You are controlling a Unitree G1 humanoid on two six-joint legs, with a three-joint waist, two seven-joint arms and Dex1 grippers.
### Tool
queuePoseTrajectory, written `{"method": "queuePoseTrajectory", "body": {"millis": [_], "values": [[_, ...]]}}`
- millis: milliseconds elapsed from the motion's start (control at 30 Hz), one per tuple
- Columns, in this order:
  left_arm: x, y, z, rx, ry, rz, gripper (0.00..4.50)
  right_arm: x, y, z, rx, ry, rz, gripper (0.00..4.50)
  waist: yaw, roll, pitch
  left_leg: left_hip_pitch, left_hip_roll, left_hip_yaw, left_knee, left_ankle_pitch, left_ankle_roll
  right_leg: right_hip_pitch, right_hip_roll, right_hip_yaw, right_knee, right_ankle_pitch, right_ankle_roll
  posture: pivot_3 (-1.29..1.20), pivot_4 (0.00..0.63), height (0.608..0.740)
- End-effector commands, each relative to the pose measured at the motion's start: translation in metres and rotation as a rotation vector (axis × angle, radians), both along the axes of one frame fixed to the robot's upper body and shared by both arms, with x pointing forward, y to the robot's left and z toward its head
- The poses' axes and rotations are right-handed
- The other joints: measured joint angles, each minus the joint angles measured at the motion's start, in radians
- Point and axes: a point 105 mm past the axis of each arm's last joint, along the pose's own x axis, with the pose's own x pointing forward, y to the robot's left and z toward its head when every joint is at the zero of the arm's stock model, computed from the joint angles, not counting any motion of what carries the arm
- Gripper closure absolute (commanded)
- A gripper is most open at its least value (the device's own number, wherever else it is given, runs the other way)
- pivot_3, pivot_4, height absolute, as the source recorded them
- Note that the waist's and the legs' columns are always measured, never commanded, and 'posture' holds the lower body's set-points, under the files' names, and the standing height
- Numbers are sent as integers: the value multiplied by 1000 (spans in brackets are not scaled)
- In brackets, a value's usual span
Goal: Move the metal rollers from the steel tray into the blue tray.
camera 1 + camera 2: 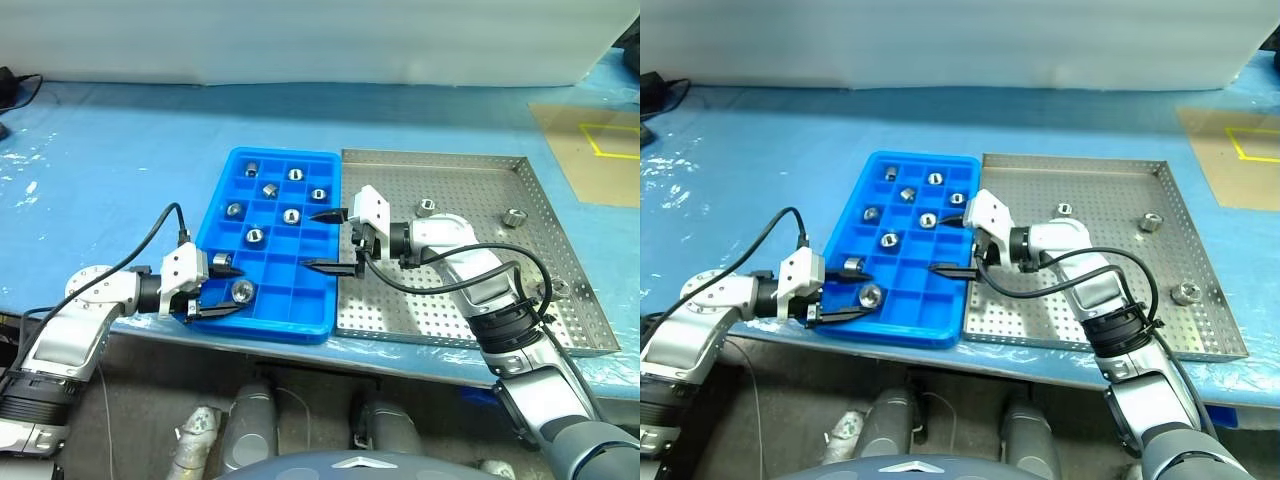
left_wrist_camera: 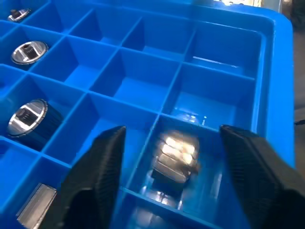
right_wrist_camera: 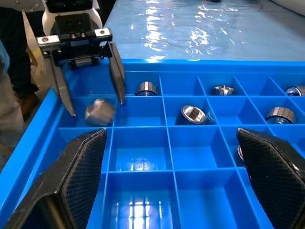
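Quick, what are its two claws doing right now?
Left gripper: open, a metal roller loose between its fingers.
Right gripper: open, holding nothing.

Lab bench (image 1: 120, 140) (blue film cover)

Count, head views: blue tray (image 1: 222, 318) holds nine metal rollers (image 1: 254, 236), one in the front row's second compartment (image 1: 242, 291) from the left; steel tray (image 1: 590, 330) holds three, two toward its far edge (image 1: 425, 207), one at its right edge (image 1: 1183, 293); twelve rollers total; two trays.
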Motion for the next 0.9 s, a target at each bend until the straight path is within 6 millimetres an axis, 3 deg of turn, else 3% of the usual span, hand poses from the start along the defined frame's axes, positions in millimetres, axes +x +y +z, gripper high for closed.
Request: {"method": "queuePoseTrajectory", "body": {"millis": [33, 167, 333, 467, 667, 767, 900], "values": [[0, -2, 0, 3, 0, -14, 407, -2, 0, 9, 23, -41, 6, 0, 0, 0, 0, 0, 0, 0, 0, 0, 0, 0, 0, 0, 0, 0, 0, 73, 150, 740], [11, -4, 9, -28, -55, 13, 407, -2, -2, 9, 23, -40, -3, 0, 1, 0, 0, -1, 0, 0, 0, 0, 0, 0, 0, 0, 0, 0, 0, 68, 150, 740], [26, -31, 56, -217, -167, 22, 407, 3, -14, 13, 26, -45, -49, 0, 4, 0, 0, -1, -1, 0, 1, 0, 0, 0, 0, 0, 1, 0, 0, 31, 150, 740], [41, -52, 79, -326, -201, 25, 407, 17, -38, 20, 22, -72, -165, 0, 1, -1, 0, 0, -1, 0, 2, 1, -1, 1, 0, 2, 2, 1, -1, -12, 150, 740], [67, -85, 79, -398, -210, 32, 407, 74, -104, 40, 85, -212, -596, 0, -10, -1, 0, 1, -2, 1, 3, 1, -1, 1, 1, 4, 2, 1, -1, -91, 150, 740], [67, -107, 74, -416, -189, -30, 407, 98, -140, 35, 98, -259, -824, 0, -25, -1, 0, -1, -4, 2, 3, 1, 1, 0, 1, 5, 2, 1, -1, -120, 150, 740], [62, -118, 73, -432, -173, -77, 407, 111, -154, 21, 109, -258, -930, 0, -40, -1, 0, -2, -4, 2, 4, 2, 5, -2, 2, 5, 2, 1, 0, -131, 150, 740]]}}
